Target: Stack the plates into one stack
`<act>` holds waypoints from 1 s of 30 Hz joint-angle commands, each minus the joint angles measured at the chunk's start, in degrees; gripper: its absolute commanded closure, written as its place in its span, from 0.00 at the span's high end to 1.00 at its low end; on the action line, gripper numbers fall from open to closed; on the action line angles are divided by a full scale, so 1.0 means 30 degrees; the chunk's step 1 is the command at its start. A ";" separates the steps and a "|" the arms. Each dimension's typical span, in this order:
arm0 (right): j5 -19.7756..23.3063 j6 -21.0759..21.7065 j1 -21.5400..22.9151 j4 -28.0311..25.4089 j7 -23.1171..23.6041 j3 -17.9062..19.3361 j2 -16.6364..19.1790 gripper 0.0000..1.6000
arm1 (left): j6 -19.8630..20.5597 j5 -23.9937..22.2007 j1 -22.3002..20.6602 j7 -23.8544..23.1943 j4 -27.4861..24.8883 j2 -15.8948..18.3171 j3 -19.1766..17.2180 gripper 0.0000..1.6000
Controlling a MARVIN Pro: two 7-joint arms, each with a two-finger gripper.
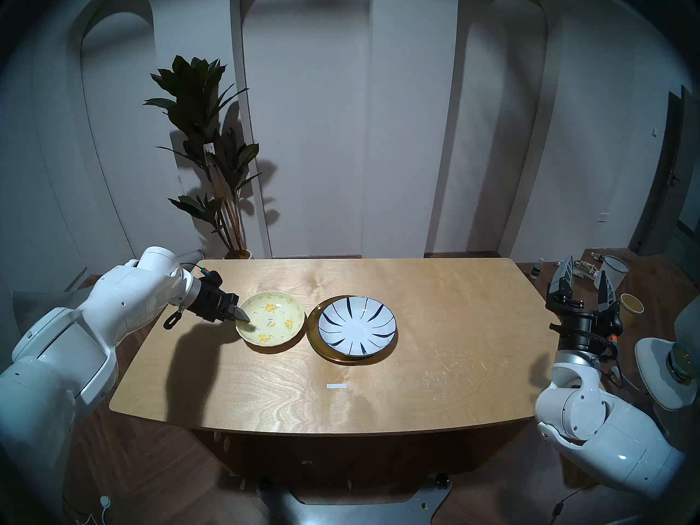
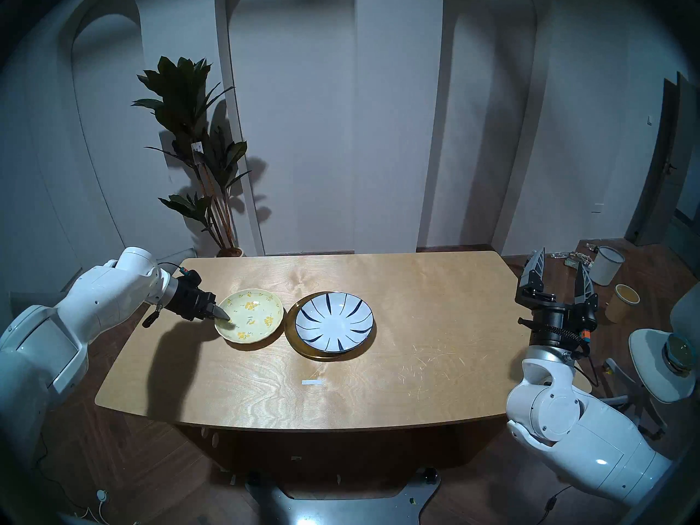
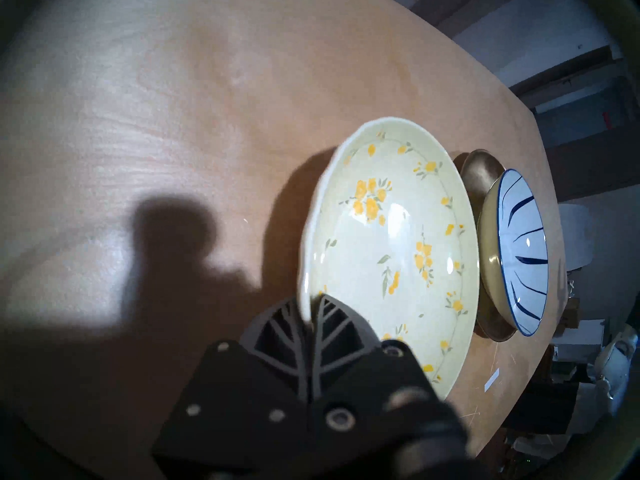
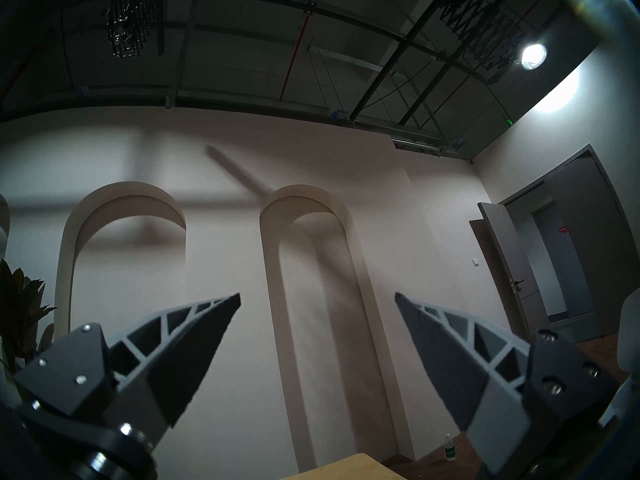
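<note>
Item, last plate: our left gripper (image 1: 242, 316) clamps the floral plate (image 1: 274, 320) at its nine-o'clock rim, just beside the blue plate (image 1: 357, 322) on the gold plate (image 1: 314, 333); next we lift, carry toward three o'clock and centre it; right gripper (image 1: 585, 285) idles agape.

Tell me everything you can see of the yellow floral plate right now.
The pale-yellow floral plate is round, shallow and glossy like glazed ceramic, with a wavy pale rim and yellow flower sprigs. It lies beside the gold plate that carries the white-and-blue plate. The left gripper is shut on its rim, fingers either side; the gripped edge looks slightly tilted up off the table.
</note>
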 commanded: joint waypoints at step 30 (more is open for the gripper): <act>-0.0314 0.1026 0.0640 0.0037 -0.0343 -0.0396 -0.0568 1.00 | -0.0040 -0.3084 -0.1348 -0.0594 0.2485 -0.0649 -0.0300 0.00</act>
